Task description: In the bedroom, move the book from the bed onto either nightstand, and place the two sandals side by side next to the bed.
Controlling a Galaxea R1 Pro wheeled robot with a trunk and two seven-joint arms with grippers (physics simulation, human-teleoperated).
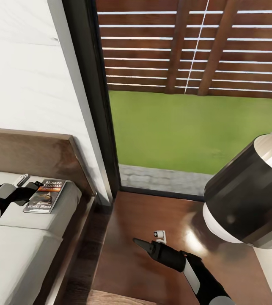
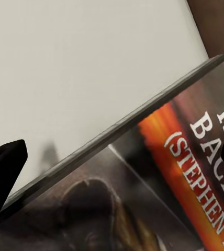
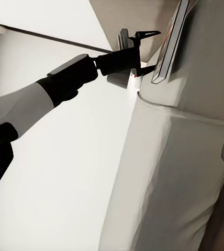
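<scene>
The bed (image 1: 21, 237) is the biggest thing here. The nightstand (image 1: 161, 220) sits just beside it, by the window, with a big lamp (image 1: 248, 192) on it.

The book (image 1: 46, 195) lies flat on the bed near the headboard (image 1: 30, 156). It is right in front of the left fingers (image 1: 35, 186). They are open wide, with one tip on each side of the book's near edge. They hold nothing yet.

The right fingers (image 1: 146, 245) hang over the nightstand. They hold nothing, and I cannot tell how far open they are.

The book is thin and lies flat. I think the left fingers could slide over the cover or push the book away instead of pinching it. They could also dig into the soft bed. Later, the lamp could get bumped when the book comes over.
</scene>
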